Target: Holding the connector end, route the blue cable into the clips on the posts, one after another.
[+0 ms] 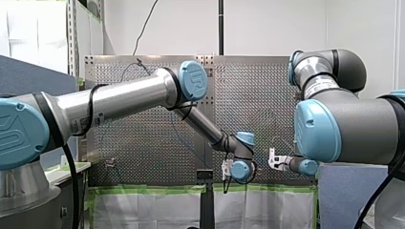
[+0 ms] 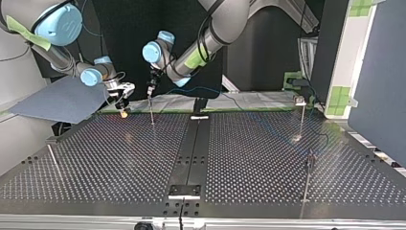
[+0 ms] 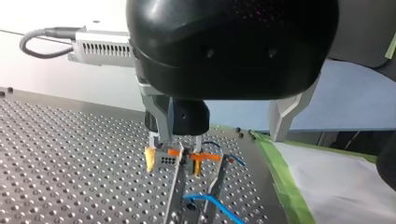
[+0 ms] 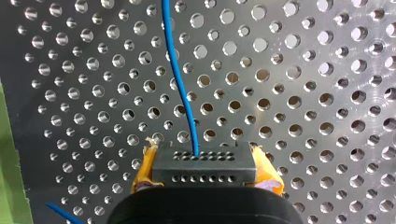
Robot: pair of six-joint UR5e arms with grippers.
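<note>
- blue cable point(image 4: 184, 93) leaves the connector point(image 4: 203, 163) and runs ahead over the perforated table point(image 2: 249, 158); the rest of its path is too faint to trace.
- connector end sits just beside the post point(image 2: 152, 114), on that post's left in the top view.
- my right gripper point(image 4: 204, 176) is clamped on the connector, with a yellow pad point(image 4: 144, 175) on each side of it.
- my left gripper point(image 2: 151, 90) hangs right above that post's top; it's open.
- step, my guess: feeding the cable into this post's clip. the clip is too small to read, so seated or not is unclear.
- second post point(image 2: 302, 120) stands well apart from the post; can't tell if the cable is clipped there.
- next, likely: bring the connector end down past the post's top so the cable crosses the clip and seats, taut, without snagging my left gripper.
</note>
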